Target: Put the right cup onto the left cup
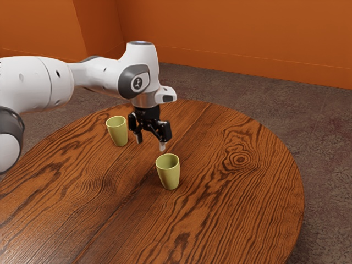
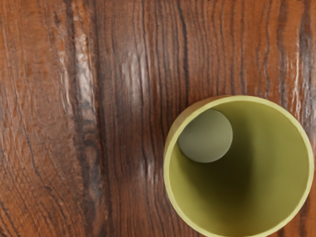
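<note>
Yellow-green tapered cup (image 1: 169, 176), upright on the round brown wood-grain counter (image 1: 236, 212); matching second cup (image 1: 117, 133), upright, towards the exterior view's left. Black two-finger hand (image 1: 150, 144), its fingers apart, above the counter, seen between both cups.

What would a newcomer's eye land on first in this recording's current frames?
Probably the bulky white arm, coming in from the exterior view's left, its open black claw hanging above the round wooden table. Next, two upright yellow-green cups: the nearer cup out in front of the claw, the farther cup toward the exterior view's left. In the wrist view, one cup's wide, round mouth stands out against dark wood grain.
</note>
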Controlling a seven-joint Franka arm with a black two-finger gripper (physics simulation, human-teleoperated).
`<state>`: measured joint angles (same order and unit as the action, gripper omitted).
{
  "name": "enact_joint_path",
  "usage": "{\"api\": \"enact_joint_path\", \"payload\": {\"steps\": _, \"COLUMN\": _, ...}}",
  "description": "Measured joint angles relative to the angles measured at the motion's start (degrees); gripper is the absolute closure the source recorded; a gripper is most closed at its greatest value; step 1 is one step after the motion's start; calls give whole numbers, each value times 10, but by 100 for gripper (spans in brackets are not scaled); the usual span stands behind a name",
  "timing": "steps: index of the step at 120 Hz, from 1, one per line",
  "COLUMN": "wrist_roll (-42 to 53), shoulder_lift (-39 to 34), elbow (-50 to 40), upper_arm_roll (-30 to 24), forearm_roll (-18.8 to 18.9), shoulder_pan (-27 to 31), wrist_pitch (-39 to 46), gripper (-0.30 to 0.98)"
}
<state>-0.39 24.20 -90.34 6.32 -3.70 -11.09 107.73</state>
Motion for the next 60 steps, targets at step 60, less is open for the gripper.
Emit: {"api": "enact_joint_path", "payload": {"steps": 60, "wrist_roll": -4, "shoulder_lift": 43, "elbow": -10, "upper_arm_roll": -4, "forearm_roll": -6, "shoulder_pan": 1, "wrist_pitch": 51, "gripper": 0}}
